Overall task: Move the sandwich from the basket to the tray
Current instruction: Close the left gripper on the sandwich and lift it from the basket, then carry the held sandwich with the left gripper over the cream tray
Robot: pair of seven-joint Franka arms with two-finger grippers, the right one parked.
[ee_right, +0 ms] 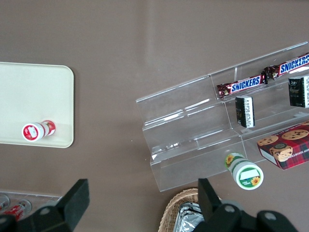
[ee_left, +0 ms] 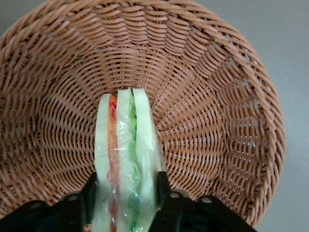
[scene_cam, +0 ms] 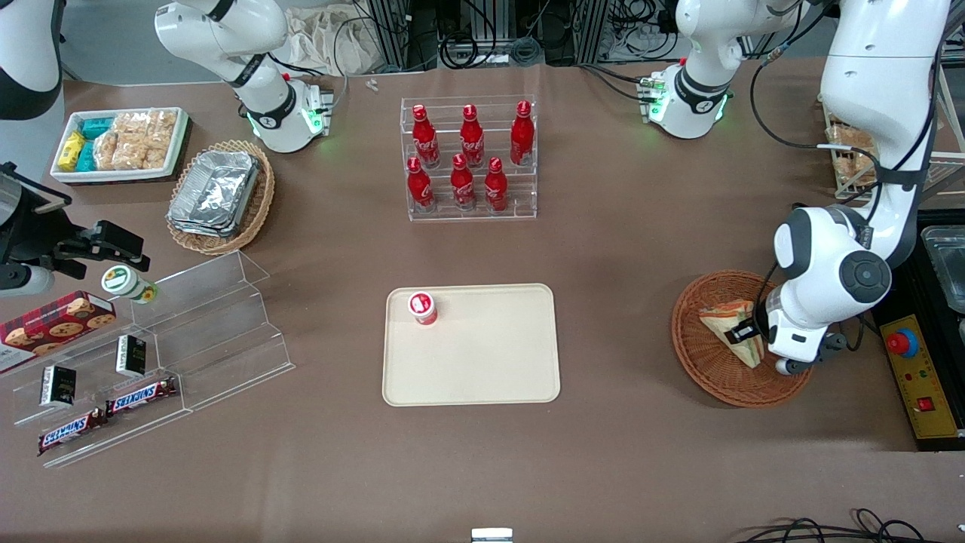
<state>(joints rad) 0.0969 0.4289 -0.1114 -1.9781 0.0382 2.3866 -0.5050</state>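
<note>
Progress is sitting at the grasp stage, as I am reading it from where I am standing. Going from big to small: the tray [scene_cam: 482,354] is lying in the middle of the table, well apart from the basket [scene_cam: 705,362], which is resting toward the working arm's end. Nothing of the sandwich is on the tray; only a small red-and-white cup [scene_cam: 423,308] is standing near one of its corners.

Down in the basket, the sandwich [ee_left: 126,159] is standing on edge, its white bread and orange and green layers showing through the clear wrap. Whether it is touching the weave or hanging just above it, I cannot tell.

Smallest of all, the gripper [scene_cam: 746,333] is reaching into the basket, and the wrist view is showing its black fingers [ee_left: 162,193] pressing against both bread faces, so the hand is closing narrowly on the sandwich.

What is remaining, by my judgement: lifting it out, carrying it across to the tray, setting it on a bare part clear of the cup, and letting go.
</note>
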